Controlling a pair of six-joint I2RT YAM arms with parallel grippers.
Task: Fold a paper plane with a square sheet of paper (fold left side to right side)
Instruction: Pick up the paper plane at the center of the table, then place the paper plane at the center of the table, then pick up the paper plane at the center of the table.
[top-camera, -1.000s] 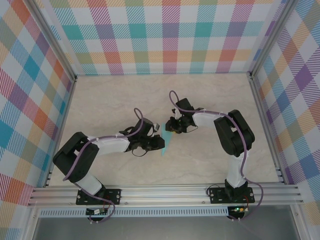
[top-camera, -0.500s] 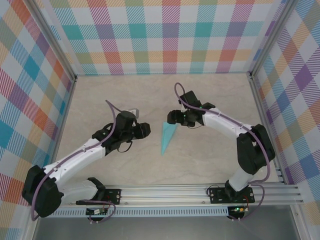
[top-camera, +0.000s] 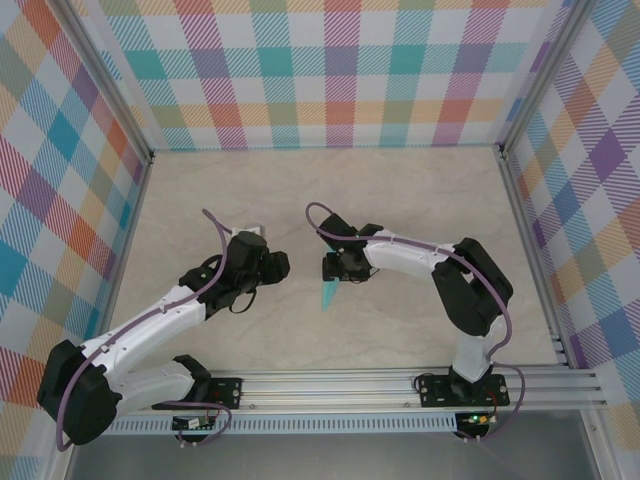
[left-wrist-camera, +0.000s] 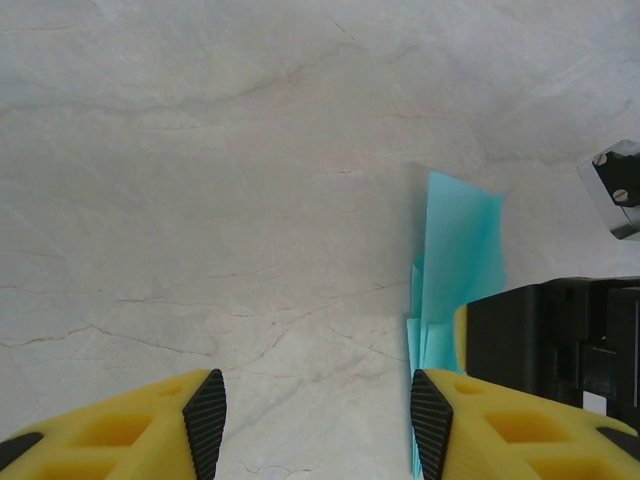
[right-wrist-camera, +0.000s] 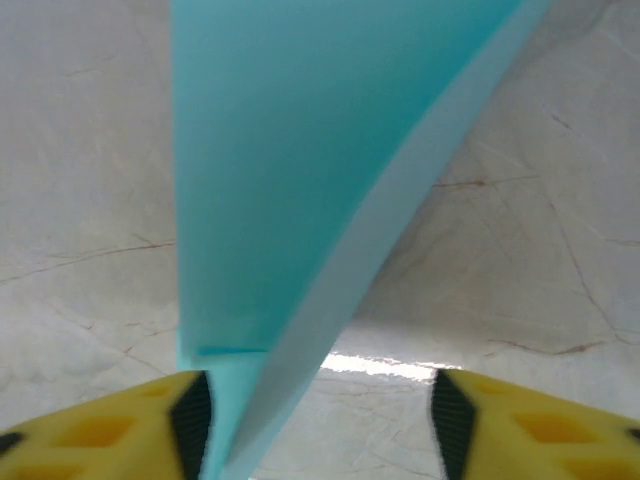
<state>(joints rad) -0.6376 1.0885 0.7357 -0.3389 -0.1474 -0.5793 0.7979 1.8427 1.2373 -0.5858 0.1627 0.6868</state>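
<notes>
Top view: the plane (top-camera: 328, 293) lies on the surface (top-camera: 420, 190), its wide end beneath the right tool (top-camera: 335, 268). Left wrist: the left tool (left-wrist-camera: 315, 410) gapes, empty, with the plane off to one side. Right wrist: jaws spread around a raised flap. Best to pinch low, near the crease, then press flat.

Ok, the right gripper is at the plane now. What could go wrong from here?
1. The plane lies off centre in the open right gripper, against one finger; closing could shove or crumple it.
2. One flap looks raised, so the crease may spring open.
3. The open left gripper is held back from the right one, but advancing it risks a bump.
</notes>
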